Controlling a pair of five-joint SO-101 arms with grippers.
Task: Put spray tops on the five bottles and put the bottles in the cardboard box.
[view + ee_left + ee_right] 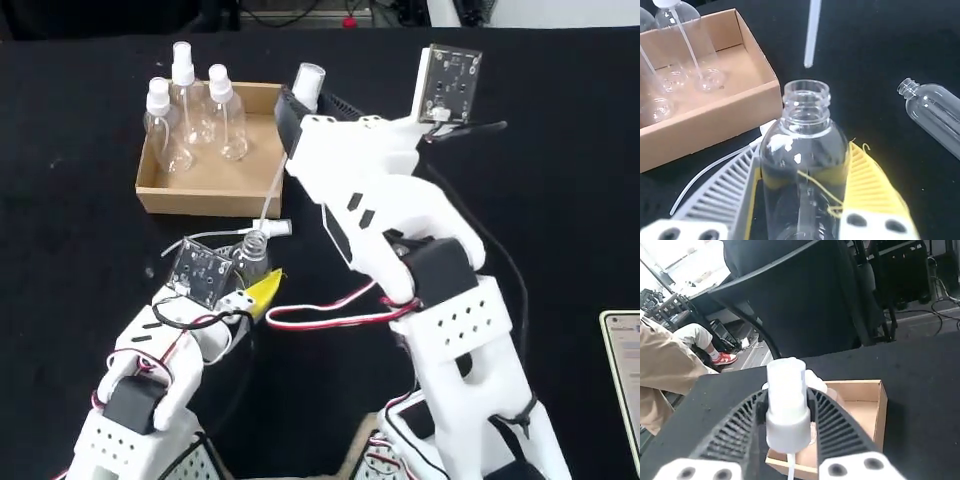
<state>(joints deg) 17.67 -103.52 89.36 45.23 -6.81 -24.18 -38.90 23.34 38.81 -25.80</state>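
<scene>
We see the left gripper (pixel 256 280) pinching an uncapped bottle (pixel 806 125) upright near the cardboard box (pixel 200 197), the right gripper (pixel 788 412) clamped on a spray top (pixel 786 380), its dip tube (pixel 268 195) hanging above that bottle's neck, three capped bottles (pixel 228 125) in the box, a spare bottle (pixel 935 112) lying nearby.

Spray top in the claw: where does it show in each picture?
High view: the spray top sits upper centre in the right claw, tube hanging down.
Left wrist view: its tube's tip hangs near the open bottle's mouth.
Right wrist view: clamped between the claw's fingers, before the cardboard box.
Shared landmark: the cardboard box.
</scene>
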